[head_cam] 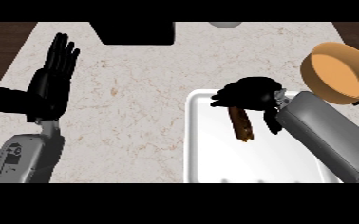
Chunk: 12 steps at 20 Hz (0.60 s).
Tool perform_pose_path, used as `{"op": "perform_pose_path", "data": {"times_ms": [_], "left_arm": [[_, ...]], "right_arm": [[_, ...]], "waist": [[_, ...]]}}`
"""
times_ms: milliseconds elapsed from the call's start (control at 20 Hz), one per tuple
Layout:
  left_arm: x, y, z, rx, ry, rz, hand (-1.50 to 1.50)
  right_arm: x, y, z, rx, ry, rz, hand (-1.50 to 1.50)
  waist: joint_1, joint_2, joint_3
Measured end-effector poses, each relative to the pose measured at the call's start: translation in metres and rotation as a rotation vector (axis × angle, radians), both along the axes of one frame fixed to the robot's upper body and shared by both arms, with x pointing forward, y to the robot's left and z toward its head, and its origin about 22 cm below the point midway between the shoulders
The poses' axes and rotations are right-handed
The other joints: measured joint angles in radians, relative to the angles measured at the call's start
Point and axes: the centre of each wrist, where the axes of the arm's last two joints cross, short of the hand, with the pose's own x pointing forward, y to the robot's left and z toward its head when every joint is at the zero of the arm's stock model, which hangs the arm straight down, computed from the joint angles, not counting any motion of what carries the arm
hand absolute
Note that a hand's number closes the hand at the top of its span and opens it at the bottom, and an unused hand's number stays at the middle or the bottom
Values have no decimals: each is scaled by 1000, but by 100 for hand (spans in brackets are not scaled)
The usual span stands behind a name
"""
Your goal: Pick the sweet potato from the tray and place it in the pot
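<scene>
While we look down on the counter (140, 99) | white tray (210, 161) at its near right edge | orange pot (335, 71) at right edge | our left hand (54, 76) rests open, left edge | our right hand (249, 94) hovers over the sweet potato (241, 123) near the tray's far edge

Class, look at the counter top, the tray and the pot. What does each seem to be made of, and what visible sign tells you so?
Counter top: looks like pale stone, perhaps marble, matt, with fine brownish veins.
Tray: plain white and smooth with a raised rim; plastic or enamel, the look leaves it open.
Pot: orange-tan, even and dull, possibly clay or copper; hard to tell.
</scene>
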Motion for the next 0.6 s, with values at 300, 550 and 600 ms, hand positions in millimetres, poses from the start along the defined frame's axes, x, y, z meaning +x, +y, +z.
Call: {"op": "perform_pose_path", "data": {"times_ms": [300, 550, 600], "left_arm": [[-4, 2, 1, 3, 1, 7, 0], [-4, 0, 3, -4, 0, -2, 0], [-3, 1, 5, -4, 0, -3, 0]], "right_arm": [[-6, 0, -10, -52, -49, -14, -150], [-2, 1, -31, -70, -55, -27, -150], [-2, 2, -35, -69, -56, -28, -150]], "waist": [[1, -1, 0], [2, 0, 0], [2, 0, 0]]}}
